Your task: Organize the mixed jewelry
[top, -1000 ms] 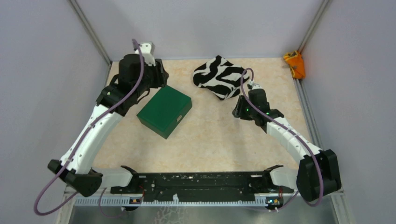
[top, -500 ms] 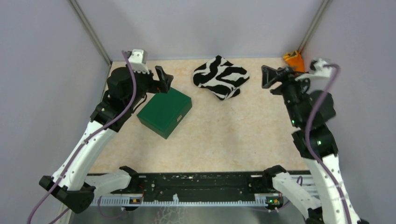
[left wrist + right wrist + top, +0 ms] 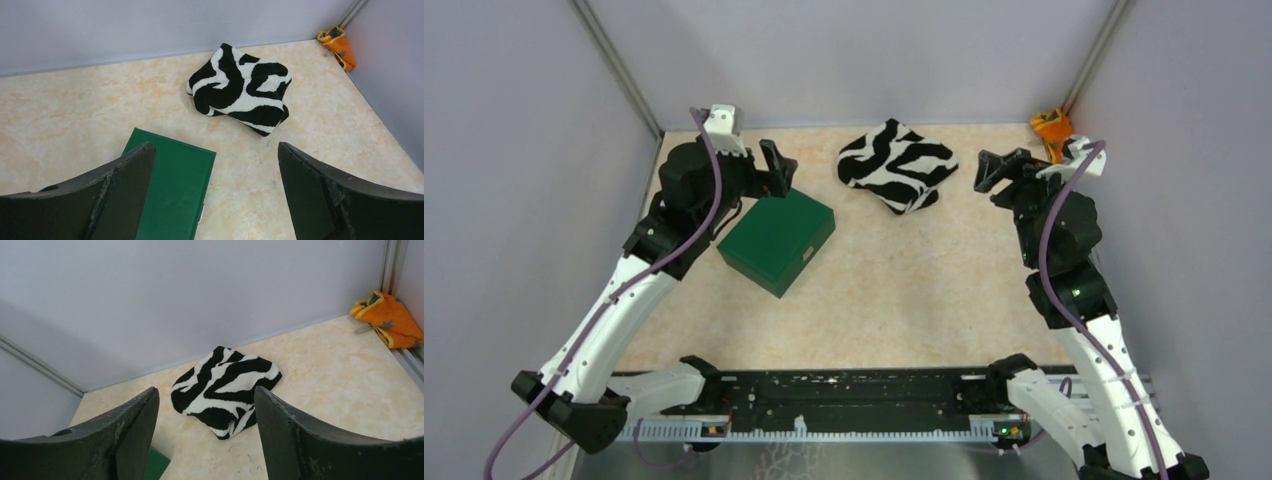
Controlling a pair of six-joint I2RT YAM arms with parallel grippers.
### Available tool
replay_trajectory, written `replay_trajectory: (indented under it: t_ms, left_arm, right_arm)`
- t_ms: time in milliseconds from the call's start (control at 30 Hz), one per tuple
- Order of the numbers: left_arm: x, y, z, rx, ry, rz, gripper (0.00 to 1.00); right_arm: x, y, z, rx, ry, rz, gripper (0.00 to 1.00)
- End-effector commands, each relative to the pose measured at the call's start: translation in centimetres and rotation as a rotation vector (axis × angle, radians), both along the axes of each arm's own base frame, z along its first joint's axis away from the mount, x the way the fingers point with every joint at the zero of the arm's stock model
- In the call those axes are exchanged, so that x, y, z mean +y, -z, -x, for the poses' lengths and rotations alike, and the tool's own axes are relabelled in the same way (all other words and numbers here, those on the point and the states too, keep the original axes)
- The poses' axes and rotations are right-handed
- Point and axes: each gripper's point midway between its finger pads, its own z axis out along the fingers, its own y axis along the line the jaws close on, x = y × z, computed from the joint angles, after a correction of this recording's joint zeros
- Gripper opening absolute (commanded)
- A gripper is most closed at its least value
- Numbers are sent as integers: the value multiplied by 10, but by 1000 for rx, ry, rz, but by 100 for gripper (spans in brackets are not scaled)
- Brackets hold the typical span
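No mixed jewelry shows in any view; it is hidden or out of view. A closed dark green box (image 3: 776,240) lies left of centre on the table. The folded zebra-striped cloth (image 3: 896,165) lies at the back middle. My left gripper (image 3: 776,168) hovers over the box's far corner, open and empty; its wrist view shows the box (image 3: 172,190) under the left finger and the cloth (image 3: 240,90) ahead. To the right of the cloth, my right gripper (image 3: 984,170) is raised, open and empty, and faces the cloth (image 3: 225,390).
An orange cloth item (image 3: 1055,135) sits in the back right corner against the wall rail. Grey walls close the table at the back and on both sides. The arms' black base rail (image 3: 854,395) runs along the near edge.
Both grippers have opened. The right arm pulled back from the zebra cloth and rose at the right side. The left gripper still hovers over the box's far corner and now points toward the cloth.
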Motion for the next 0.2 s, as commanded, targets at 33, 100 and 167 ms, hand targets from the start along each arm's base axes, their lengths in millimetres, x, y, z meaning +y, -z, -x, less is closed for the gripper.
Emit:
replay_trajectory:
  t_ms: [33, 100, 167]
  left_arm:
    - [6, -8, 2, -27, -26, 18, 98]
    - [6, -6, 2, -20, -26, 11, 98]
    - [6, -2, 0, 1, -36, 2, 99]
  right_arm:
    - [0, -22, 4, -71, 1, -46, 70]
    - [0, -21, 4, -70, 0, -47, 70]
    - [0, -21, 3, -69, -1, -50, 70]
